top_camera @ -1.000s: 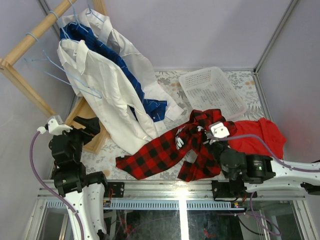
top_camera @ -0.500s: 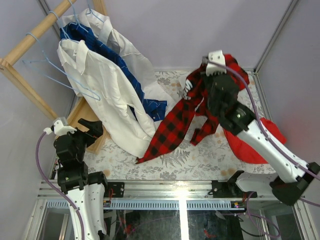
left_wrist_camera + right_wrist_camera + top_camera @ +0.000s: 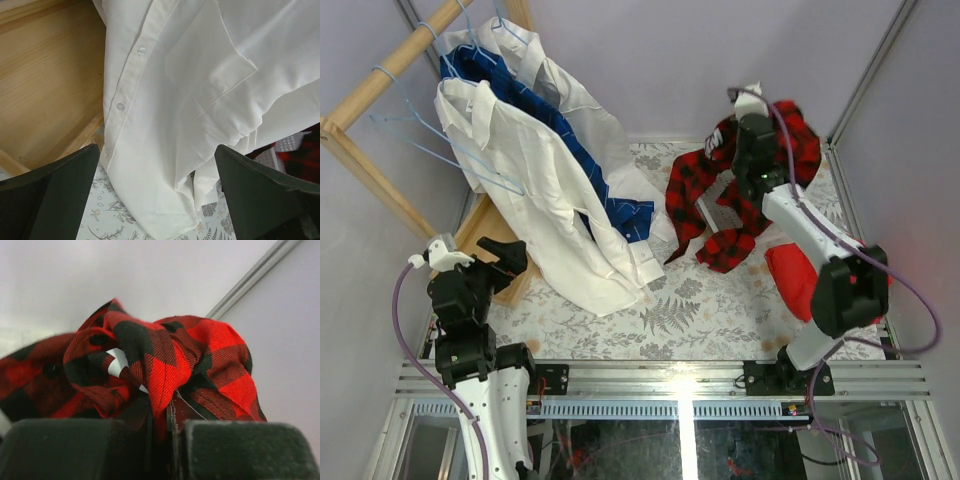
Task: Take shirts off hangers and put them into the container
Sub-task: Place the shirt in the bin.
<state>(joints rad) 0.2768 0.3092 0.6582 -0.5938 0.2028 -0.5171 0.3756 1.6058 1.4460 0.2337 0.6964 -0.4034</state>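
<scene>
The right fingers (image 3: 240, 450) have raised the plaid shirt (image 3: 685, 185) off the table (image 3: 690, 300), rearward.

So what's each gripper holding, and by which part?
Right gripper: shut on a bunched fold of the plaid shirt; which part, unclear. Left gripper: open, empty.

I count three shirts on light-blue wire hangers (image 3: 507, 183) hooked over the wooden rack (image 3: 380, 85). A white shirt (image 3: 535, 180) is in front, the dark blue checked shirt (image 3: 590, 165) behind it, and another white shirt (image 3: 570, 95) at the back. Their tails trail onto the tabletop (image 3: 720, 310). Well right of the rack, the red-and-black plaid shirt (image 3: 705, 185) hangs bunched, pinched in my right tool (image 3: 162, 432), over the mostly hidden white basket (image 3: 720, 213).
</scene>
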